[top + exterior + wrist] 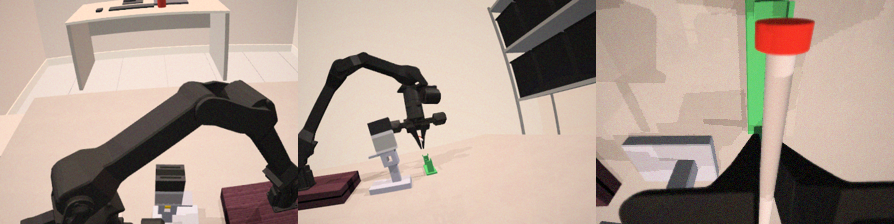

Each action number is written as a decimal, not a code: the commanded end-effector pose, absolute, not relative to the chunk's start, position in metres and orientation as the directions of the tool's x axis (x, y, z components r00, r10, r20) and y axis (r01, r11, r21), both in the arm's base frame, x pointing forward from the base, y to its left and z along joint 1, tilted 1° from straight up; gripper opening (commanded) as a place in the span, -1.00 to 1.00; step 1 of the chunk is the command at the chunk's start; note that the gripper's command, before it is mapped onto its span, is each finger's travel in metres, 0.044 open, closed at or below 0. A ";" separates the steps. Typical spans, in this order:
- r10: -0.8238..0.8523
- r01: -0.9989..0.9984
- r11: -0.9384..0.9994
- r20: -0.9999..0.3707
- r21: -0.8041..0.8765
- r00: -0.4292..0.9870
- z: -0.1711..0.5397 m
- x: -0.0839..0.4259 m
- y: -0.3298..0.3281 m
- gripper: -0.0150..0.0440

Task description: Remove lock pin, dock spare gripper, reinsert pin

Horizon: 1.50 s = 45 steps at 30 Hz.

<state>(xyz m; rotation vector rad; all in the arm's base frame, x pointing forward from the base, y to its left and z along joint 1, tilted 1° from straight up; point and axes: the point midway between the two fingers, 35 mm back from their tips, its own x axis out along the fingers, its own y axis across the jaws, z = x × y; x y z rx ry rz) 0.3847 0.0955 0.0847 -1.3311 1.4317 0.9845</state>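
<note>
White cylindrical pin with red cap (421, 140) (776, 110), pinched in the claw (422, 148) (760, 139) above the green cradle (429, 167) (755, 85), inside the surface's (93, 124) (483, 185) (846, 110) edges, should be aligned gently with the pale grey mount (189, 213) (395, 172) (651, 162) before pushing.

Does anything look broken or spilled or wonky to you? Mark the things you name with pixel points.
No, nothing stands out. The gripper (422, 148) (760, 139) pinches the red-topped pin (421, 138) (775, 115) above the green stand (429, 170) (755, 90). The pale mount (187, 215) (391, 185) (671, 156) hasn't tipped over, and I see no spill.
</note>
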 end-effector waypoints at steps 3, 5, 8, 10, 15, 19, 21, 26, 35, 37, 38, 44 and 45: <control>-0.257 -0.994 0.098 -0.966 -0.038 0.012 0.093 0.369 0.100 -0.49; -0.256 -0.994 0.098 -0.967 -0.038 0.012 0.094 0.363 0.102 -0.49; -0.255 -0.994 0.099 -0.967 -0.037 0.011 0.096 0.354 0.104 -0.49; -0.255 -0.994 0.099 -0.967 -0.037 0.010 0.097 0.348 0.105 -0.49; -0.254 -0.994 0.101 -0.967 -0.035 0.009 0.100 0.332 0.107 -0.49; -0.253 -0.994 0.102 -0.967 -0.034 0.008 0.101 0.320 0.108 -0.49; -0.253 -0.994 0.102 -0.968 -0.034 0.007 0.102 0.314 0.109 -0.49; -0.252 -0.994 0.103 -0.968 -0.033 0.005 0.103 0.298 0.109 -0.49; -0.251 -0.994 0.103 -0.968 -0.029 0.003 0.088 0.295 0.110 -0.49; -0.250 -0.994 0.103 -0.968 -0.028 0.001 0.079 0.295 0.110 -0.49; -0.250 -0.994 0.103 -0.968 -0.027 0.000 0.074 0.295 0.110 -0.49; -0.249 -0.994 0.103 -0.969 -0.026 -0.001 0.053 0.295 0.109 -0.49; -0.249 -0.994 0.103 -0.969 -0.029 0.002 0.051 0.294 0.109 -0.49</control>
